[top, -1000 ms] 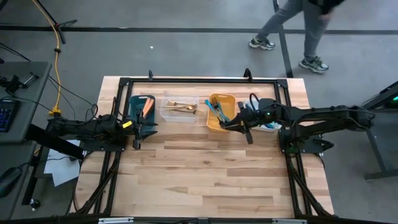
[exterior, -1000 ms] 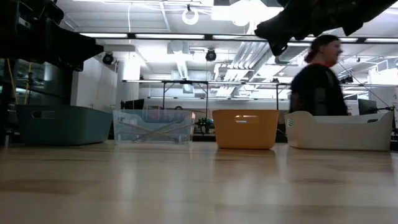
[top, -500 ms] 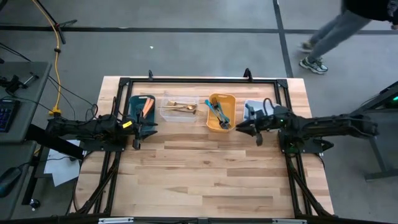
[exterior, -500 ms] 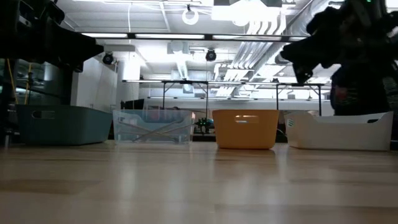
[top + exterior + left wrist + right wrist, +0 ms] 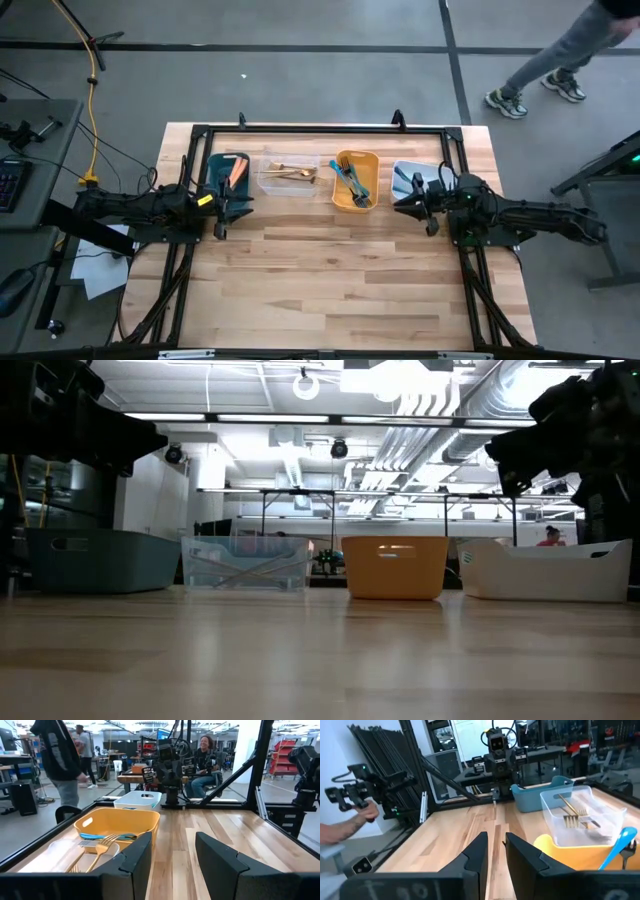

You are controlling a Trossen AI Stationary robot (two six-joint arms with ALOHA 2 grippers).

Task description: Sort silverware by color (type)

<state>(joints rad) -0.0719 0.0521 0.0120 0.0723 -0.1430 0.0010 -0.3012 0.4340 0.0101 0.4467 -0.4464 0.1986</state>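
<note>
High view: silverware (image 5: 350, 182) lies sorted in a row of bins at the surface's (image 5: 330, 280) far edge; white bin's (image 5: 403, 172) contents partly hidden by the right arm.
Low view: bin walls hide most pieces; faint shapes in the clear bin (image 5: 245, 564).
Left wrist view: left gripper (image 5: 175, 865) jaws parted, empty, beside the teal bin.
Right wrist view: right gripper (image 5: 496, 857) jaws nearly together, a narrow gap, holding nothing; gold forks (image 5: 572, 815) beyond.

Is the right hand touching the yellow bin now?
Apart. The high view shows the right hand beside the white bin, with bare table between it and the yellow bin.
</note>
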